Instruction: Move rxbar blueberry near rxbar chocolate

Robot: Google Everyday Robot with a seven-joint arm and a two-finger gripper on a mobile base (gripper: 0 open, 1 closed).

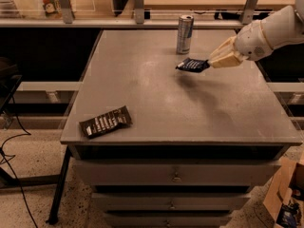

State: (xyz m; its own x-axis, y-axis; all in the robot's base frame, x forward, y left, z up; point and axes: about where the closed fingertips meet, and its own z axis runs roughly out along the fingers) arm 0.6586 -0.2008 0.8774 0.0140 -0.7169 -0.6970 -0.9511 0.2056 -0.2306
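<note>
The rxbar blueberry (pixel 192 65), a small navy-blue wrapped bar, hangs in the air above the right back part of the grey table (pixel 156 108), casting a shadow below. My gripper (pixel 213 62) is shut on its right end, with the white arm reaching in from the right. The rxbar chocolate (pixel 105 121), a dark brown-black bar with white lettering, lies flat near the table's front left corner, far from the gripper.
A silver drink can (pixel 184 34) stands upright at the back of the table, just left of and behind the held bar. Drawers sit under the tabletop. A cardboard box (pixel 285 198) is on the floor at the lower right. A shelf rail runs behind the table.
</note>
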